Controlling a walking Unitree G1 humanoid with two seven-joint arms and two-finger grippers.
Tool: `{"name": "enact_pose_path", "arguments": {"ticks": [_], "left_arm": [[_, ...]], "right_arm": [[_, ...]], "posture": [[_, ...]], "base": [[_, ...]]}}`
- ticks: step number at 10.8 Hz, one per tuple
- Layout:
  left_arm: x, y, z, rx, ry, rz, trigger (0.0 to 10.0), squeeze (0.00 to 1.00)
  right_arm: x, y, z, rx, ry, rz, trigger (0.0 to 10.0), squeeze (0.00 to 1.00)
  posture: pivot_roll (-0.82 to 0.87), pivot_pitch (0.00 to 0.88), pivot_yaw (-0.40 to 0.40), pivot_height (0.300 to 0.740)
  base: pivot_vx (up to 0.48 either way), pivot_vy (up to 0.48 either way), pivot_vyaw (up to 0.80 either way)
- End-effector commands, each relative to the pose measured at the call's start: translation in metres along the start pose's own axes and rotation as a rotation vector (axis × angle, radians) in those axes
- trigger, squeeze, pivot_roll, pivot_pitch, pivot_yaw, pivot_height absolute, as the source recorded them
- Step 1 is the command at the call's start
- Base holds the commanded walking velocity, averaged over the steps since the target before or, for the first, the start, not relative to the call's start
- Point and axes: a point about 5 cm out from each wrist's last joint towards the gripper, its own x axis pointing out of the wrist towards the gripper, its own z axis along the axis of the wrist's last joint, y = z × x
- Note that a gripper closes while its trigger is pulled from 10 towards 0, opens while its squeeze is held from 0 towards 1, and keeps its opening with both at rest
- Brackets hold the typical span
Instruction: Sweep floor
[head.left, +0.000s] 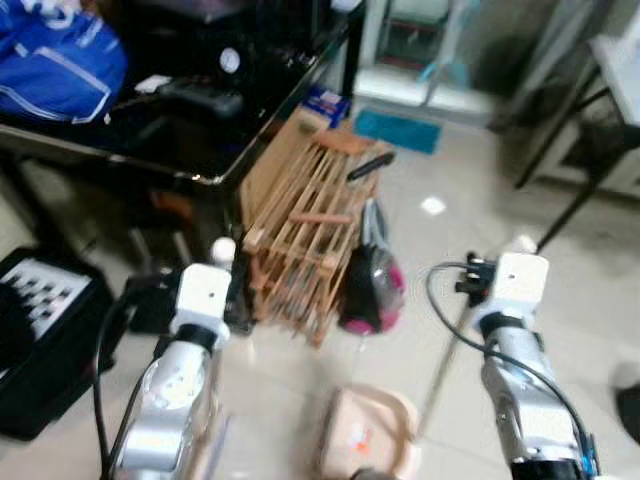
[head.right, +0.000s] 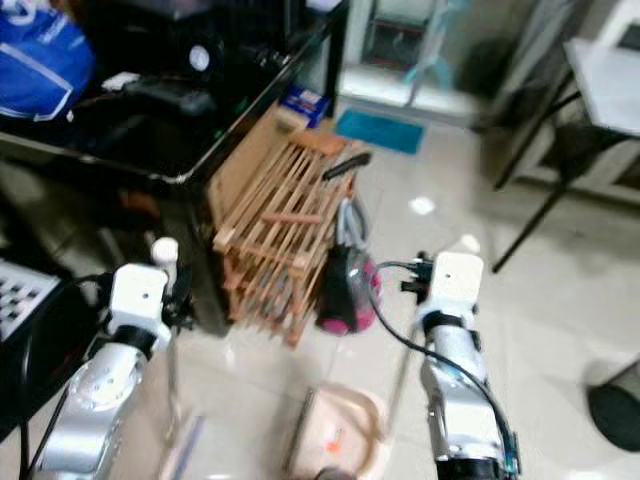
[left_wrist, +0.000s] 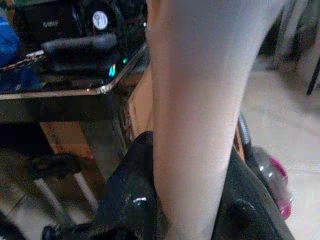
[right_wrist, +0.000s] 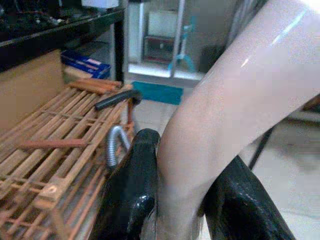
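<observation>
My left gripper (left_wrist: 192, 220) was clamped round a pale handle (left_wrist: 195, 100), and my right gripper (right_wrist: 182, 210) squeezed a second pale handle (right_wrist: 235, 105) whose pole ran down toward the floor (which tool each belonged to I could not tell). Low between my arms, nearer me than the wooden rack (head.left: 305, 225), lay a beige dustpan (head.left: 365, 435) on the tiled floor (head.left: 470, 180). A pink-and-black vacuum (head.left: 372, 285) leaned just beside the rack's right side. The black glass table (head.left: 210, 150) stood touching the rack's left, with a blue bag (head.left: 55, 60) on top. Beyond the rack lay a teal mat (head.left: 398, 130).
</observation>
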Motion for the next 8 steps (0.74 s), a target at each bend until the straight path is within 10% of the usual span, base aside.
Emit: {"name": "enact_pose_path", "arguments": {"ticks": [1, 8], "left_arm": [[0.0029, 0.0033, 0.0102, 0.028, -0.042, 0.006, 10.0, 0.0], [0.007, 0.0006, 0.0114, 0.056, -0.05, -0.012, 10.0, 0.0]], "right_arm": [[0.0032, 0.0024, 0.0112, 0.01, -0.039, 0.0, 10.0, 0.0], [0.0054, -0.005, 0.0163, 0.006, -0.032, -0.053, 10.0, 0.0]], "posture": [[0.02, 0.006, -0.006, 0.74], [0.01, 0.006, 0.008, 0.74]], "base": [[0.0, 0.0, -0.8], [0.0, 0.0, -0.8]]}}
